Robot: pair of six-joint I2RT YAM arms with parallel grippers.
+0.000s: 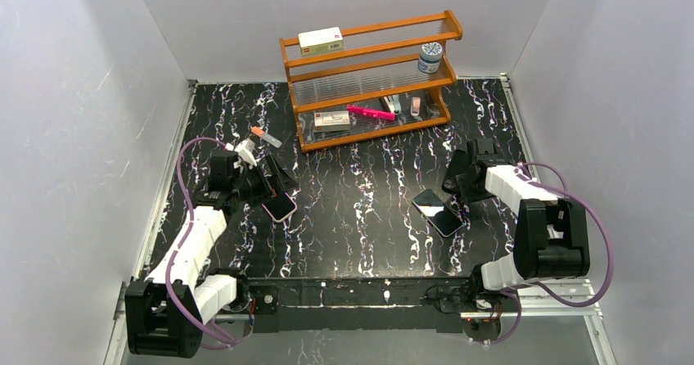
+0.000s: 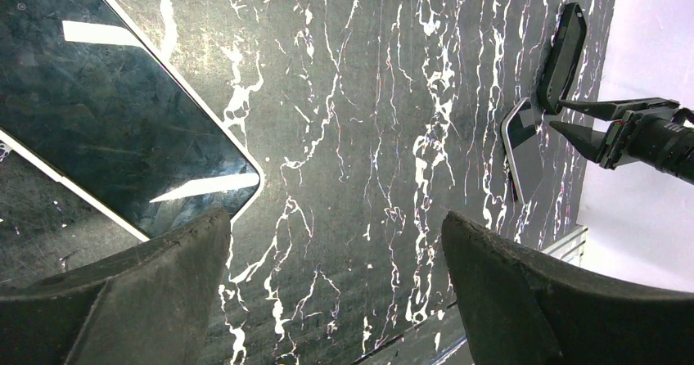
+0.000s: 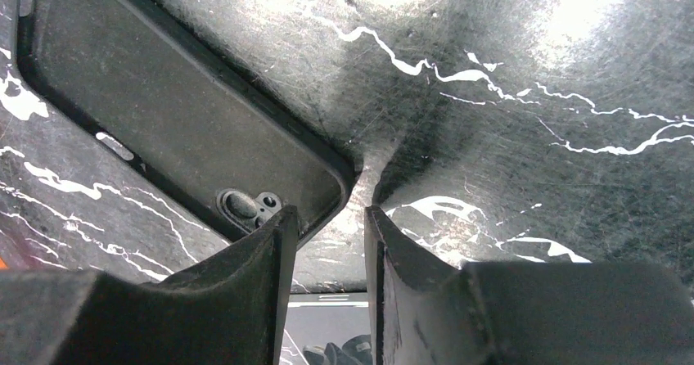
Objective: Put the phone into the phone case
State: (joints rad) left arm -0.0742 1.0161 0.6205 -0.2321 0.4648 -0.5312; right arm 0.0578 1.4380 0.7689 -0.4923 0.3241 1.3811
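The phone [image 1: 438,212] lies flat on the tabletop [image 1: 360,168] with its shiny dark side up and a thin pale rim around it. It sits at about 4 o'clock from the middle of the tabletop, in front of the right arm. Neither claw is touching it.

The phone case [image 3: 164,111] is just beside the phone, at about 1 o'clock from it. It is black and dull, with small holes near one end. In the left wrist view it is lying flat on the tabletop. Its hollow side faces the right wrist camera.

The right claw [image 3: 327,215] is at the end of the case with the holes. Its two fingers are close together with only a thin gap, and the corner of the case sits at that gap. One finger covers the rim of the case. I cannot tell if the claw is pinching the case or only touching it.

The left claw [image 2: 335,226] is well apart from all this, at about 9 o'clock. Its fingers are wide apart and hold nothing. Just beside it lies a flat slab [image 2: 106,111] with a shiny dark face and a pale rim that looks pink from above.

At 12 o'clock stands an orange wooden rack [image 1: 372,133]. It has a white box [image 1: 321,40] on top, a small jar [image 1: 430,56] one shelf down and a pink stick [image 1: 370,112] on the lowest shelf.
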